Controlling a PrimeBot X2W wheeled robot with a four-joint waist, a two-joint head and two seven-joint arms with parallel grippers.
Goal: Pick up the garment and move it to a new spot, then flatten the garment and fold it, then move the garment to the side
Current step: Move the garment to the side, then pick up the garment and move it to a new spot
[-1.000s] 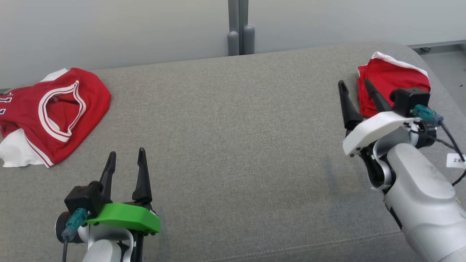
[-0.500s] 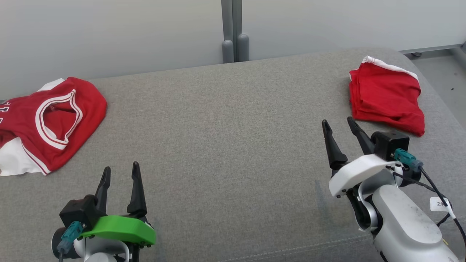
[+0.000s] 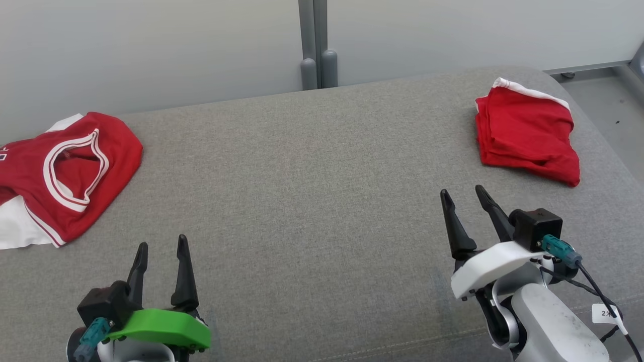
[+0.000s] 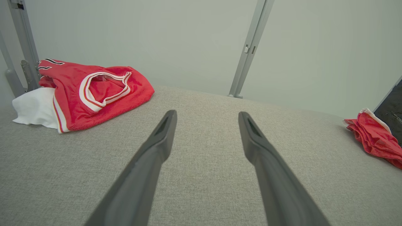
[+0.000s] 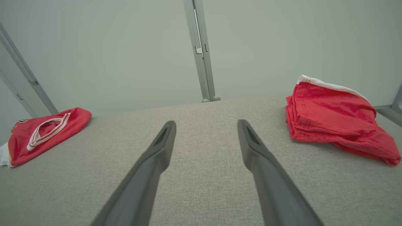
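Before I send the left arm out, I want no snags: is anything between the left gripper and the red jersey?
Nothing visible: only grey cushion lies between the open left gripper and the red jersey. The folded red garment lies far right.

Folded red garment (image 3: 526, 136), white-edged, at far right of grey cushion (image 3: 312, 191); crumpled red-white jersey (image 3: 60, 176) far left.

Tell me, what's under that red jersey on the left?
White fabric pokes out from beneath the red jersey, and both lie on the grey cushion. How far the white reaches underneath is covered, so I cannot tell.
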